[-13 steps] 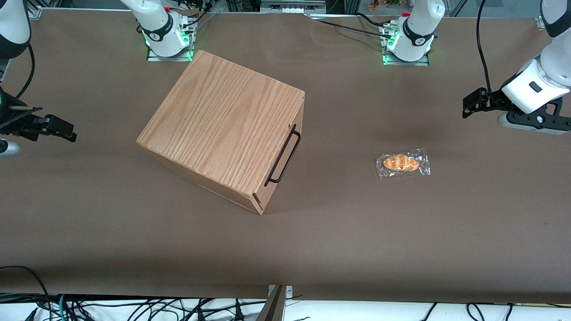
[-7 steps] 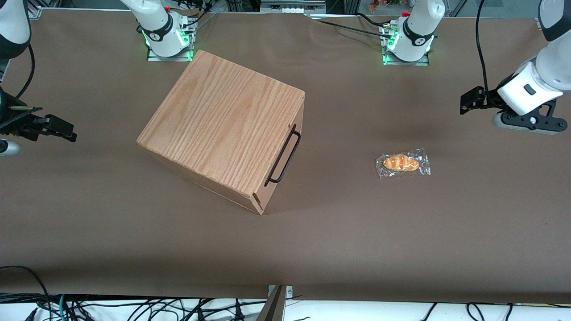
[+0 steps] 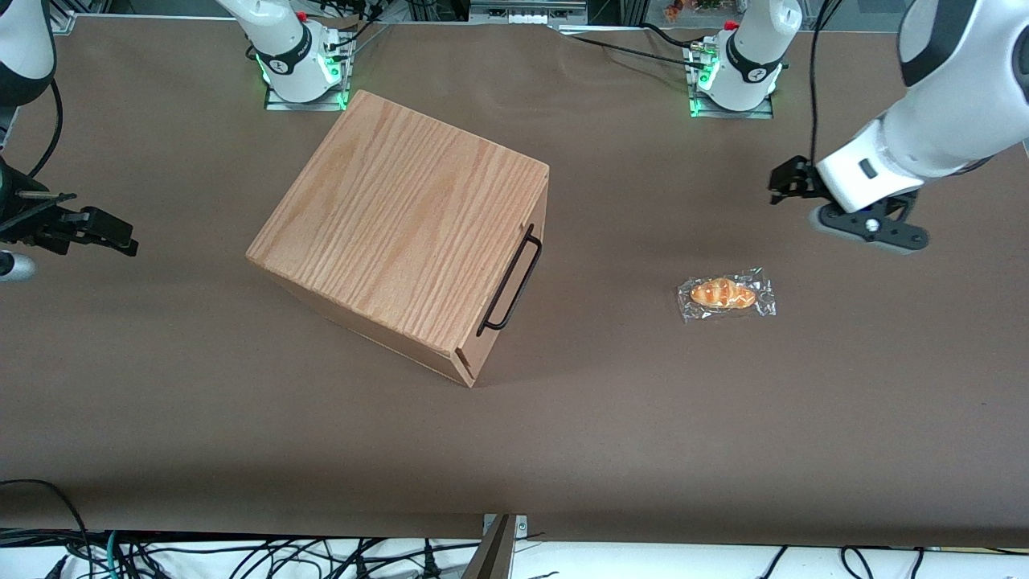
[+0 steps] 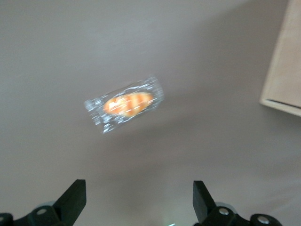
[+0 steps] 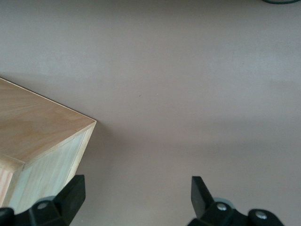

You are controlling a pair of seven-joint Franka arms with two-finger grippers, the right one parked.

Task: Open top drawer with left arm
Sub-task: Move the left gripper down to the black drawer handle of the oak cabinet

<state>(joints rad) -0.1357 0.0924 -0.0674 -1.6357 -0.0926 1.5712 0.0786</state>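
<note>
The left arm (image 3: 940,96) reaches in above the counter, its white wrist (image 3: 856,173) just back of the pincer (image 4: 138,200), whose fingers (image 4: 75,197) stand wide apart, holding nothing.

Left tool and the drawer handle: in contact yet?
Apart. The front view shows the left tool in the air toward the working arm's end of the table, with bare table between it and the black handle on the top drawer.
</note>
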